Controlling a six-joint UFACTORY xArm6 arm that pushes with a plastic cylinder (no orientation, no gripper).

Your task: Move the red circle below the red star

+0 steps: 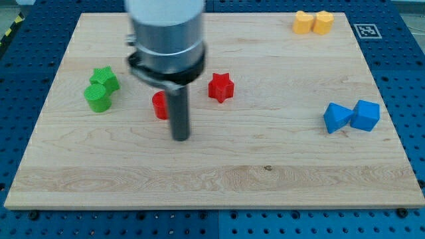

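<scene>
Red circle (159,105) sits left of the red star (221,87), a clear gap between them, half hidden behind my rod; my tip (180,138) is just right of and below it, so to get it under the star I'd loop round to the circle's upper-left and shove it down-right in short strokes, staying clear of the star. Arm hangs straight down from the view's top, rod vertical. No pincer on this rig, just the bare rod, holding nothing.
</scene>
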